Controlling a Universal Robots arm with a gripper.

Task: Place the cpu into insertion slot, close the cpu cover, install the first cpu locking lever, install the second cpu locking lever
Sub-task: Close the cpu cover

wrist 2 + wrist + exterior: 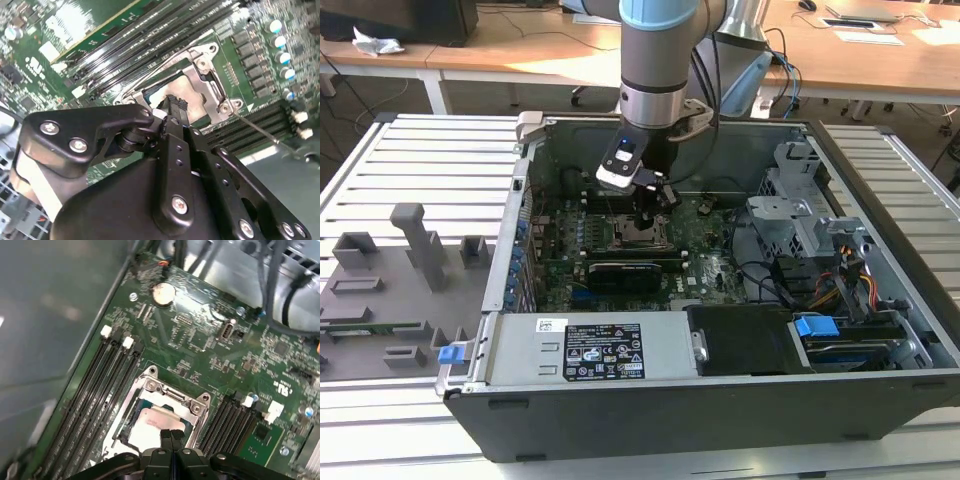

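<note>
The small, flat, square, silvery-beige cpu lies in the square black insertion slot, directly under the fingertips of the black gripper. The fingers are pressed together with nothing between them. The thin silver-grey metal cpu cover frames the chip just beyond the tips. A thin metal lever rod angles away beside them. Long black card slots flank the fingers on the green circuit board.
</note>
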